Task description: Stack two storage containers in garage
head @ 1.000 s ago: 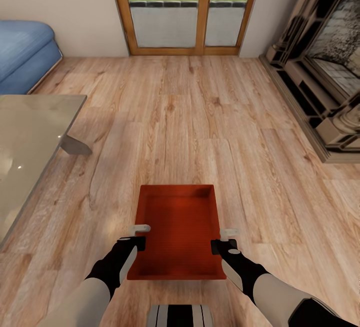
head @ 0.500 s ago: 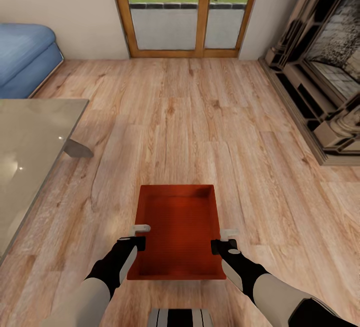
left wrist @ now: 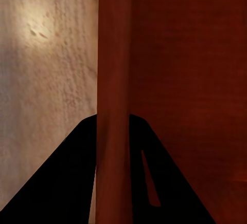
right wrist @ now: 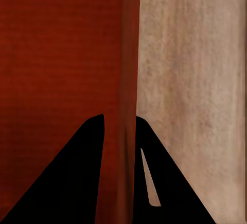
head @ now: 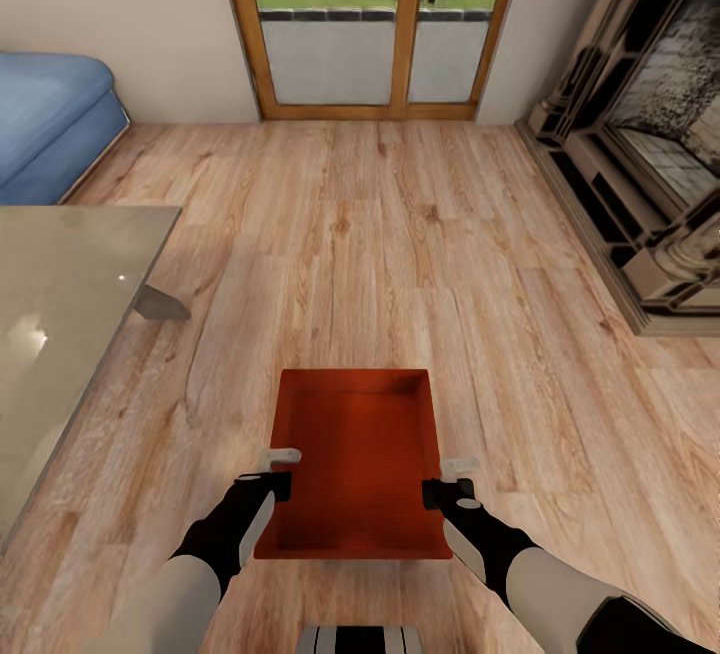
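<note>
One orange-red rectangular topless storage box [head: 355,454], thin plain walls, held level betw. left gripper [head: 268,467] & right gripper [head: 450,475], each clamped on a side wall, above light wood-plank living-room floor [head: 400,234].

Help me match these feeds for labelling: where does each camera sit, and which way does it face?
Head view: up on the head, facing forward and down at the box, wood floor, glass doors; both arms show.
Left wrist view: by the left gripper, facing along its fingers astride the box wall.
Right wrist view: same at the right gripper.
All share the box.
</note>
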Controlling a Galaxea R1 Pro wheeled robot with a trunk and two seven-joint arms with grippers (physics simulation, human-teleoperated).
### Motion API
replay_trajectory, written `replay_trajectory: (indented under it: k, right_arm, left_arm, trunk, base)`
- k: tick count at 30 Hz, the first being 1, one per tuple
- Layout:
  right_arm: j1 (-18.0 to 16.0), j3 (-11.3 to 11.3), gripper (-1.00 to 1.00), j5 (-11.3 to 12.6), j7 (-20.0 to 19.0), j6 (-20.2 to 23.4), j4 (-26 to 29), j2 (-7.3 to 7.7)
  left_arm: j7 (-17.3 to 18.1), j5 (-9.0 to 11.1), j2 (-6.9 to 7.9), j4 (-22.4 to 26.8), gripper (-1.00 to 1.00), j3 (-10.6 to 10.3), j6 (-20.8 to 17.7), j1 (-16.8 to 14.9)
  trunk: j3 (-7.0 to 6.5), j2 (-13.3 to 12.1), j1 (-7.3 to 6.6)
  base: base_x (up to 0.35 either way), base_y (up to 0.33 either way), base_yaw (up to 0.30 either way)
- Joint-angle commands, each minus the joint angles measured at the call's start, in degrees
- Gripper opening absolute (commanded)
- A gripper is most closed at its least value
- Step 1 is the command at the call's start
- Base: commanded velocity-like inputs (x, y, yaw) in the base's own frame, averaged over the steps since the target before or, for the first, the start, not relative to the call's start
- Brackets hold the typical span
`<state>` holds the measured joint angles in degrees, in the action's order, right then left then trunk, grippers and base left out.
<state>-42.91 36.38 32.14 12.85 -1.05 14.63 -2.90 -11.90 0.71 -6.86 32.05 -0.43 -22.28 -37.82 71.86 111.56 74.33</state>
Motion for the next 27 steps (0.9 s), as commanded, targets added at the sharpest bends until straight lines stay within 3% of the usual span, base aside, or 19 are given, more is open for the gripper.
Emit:
replay_trajectory:
  k: [1,25,27]
  right_arm:
    - [-0.1,-0.3,-1.00,-0.7,0.4,-1.0,0.1,0.30]
    - [-0.1,-0.3,-1.00,-0.8,0.3,-0.7,0.1,0.45]
    - [-0.1,0.1,-1.00,0.4,0.3,-0.3,0.3,-0.19]
  left_arm:
    - [-0.5,-0.6,0.09,-0.1,-1.00,0.2,-0.6,0.0]
    - [-0.6,-0.6,0.09,-0.1,-1.00,0.0,-0.6,0.0]
    - [-0.2,0.0,0.09,0.6,-1.00,0.0,-0.6,0.0]
  trunk:
    - [-0.16,-0.4,-0.23]
    - [-4.47,-10.0,-5.50]
    - [-4.46,-10.0,-5.50]
  base:
    - [0.000,0.000,0.000]
    - [0.000,0.000,0.000]
    - [0.000,0.000,0.000]
